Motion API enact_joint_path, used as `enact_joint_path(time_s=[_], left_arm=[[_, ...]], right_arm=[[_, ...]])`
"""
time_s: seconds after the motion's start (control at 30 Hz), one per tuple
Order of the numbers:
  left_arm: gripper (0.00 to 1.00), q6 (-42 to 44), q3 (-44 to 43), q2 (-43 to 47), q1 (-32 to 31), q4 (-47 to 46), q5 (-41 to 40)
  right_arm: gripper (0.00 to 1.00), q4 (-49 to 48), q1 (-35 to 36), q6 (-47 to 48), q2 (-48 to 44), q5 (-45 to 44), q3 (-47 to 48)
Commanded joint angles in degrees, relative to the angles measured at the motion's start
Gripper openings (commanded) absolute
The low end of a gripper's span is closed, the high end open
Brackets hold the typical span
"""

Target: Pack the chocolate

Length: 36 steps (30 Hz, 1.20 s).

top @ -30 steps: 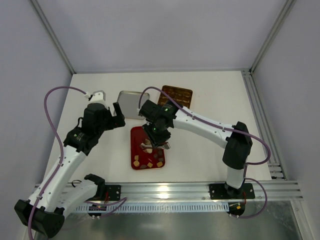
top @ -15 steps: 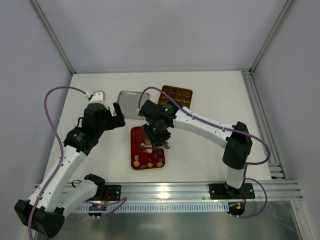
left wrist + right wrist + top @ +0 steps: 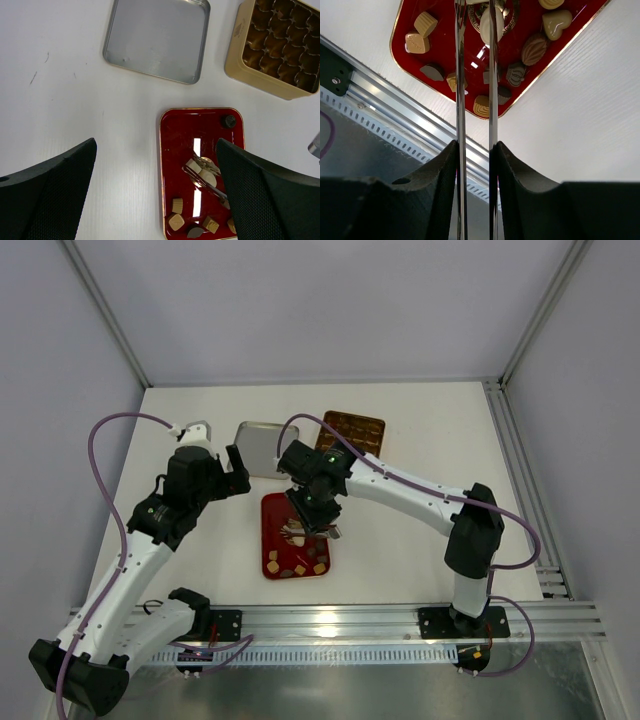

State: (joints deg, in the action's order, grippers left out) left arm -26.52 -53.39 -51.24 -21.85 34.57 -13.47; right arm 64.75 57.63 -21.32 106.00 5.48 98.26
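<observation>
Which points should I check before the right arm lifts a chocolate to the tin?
1. Grip of right gripper on tongs: ok.
2. The whitish piece lies between the blades of the tongs: ok.
3. Piece firmly pinched: cannot tell.
4. The gold tin is uncovered, with its silver lid lying apart: ok.
5. The left gripper is open and off the red tray: ok.

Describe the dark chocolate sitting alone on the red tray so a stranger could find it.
Find the red tray in the middle of the table. Go to its corner nearest the gold tin. The small round dark chocolate sits there alone, apart from the other pieces clustered toward the tray's opposite end.
</observation>
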Motion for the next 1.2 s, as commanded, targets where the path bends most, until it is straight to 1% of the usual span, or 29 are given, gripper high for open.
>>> enact_joint_path(time_s=[0.0, 0.23, 0.37, 0.97, 1.17], left_arm=[[0.99, 0.2, -1.5, 0.3, 0.1, -1.0, -0.1], [1.0, 0.1, -1.4, 0.4, 0.1, -0.9, -0.3], [1.0, 0.1, -1.4, 0.6, 0.1, -0.9, -0.4], [1.0, 0.1, -1.3, 0.4, 0.1, -0.9, -0.3], [1.0, 0.1, -1.4, 0.3, 0.1, -0.8, -0.1]], right_arm=[[0.36, 0.0, 0.1, 0.3, 0.0, -0.8, 1.0], [0.33, 0.4, -0.1, 0.2, -1.1, -1.3, 2.9], [0.32, 0.1, -1.3, 0.1, -2.5, -0.9, 3.6], [0.32, -1.2, -5.9, -0.4, -6.8, 0.9, 4.3], [0.32, -0.5, -10.0, 0.4, -8.3, 0.9, 5.8]])
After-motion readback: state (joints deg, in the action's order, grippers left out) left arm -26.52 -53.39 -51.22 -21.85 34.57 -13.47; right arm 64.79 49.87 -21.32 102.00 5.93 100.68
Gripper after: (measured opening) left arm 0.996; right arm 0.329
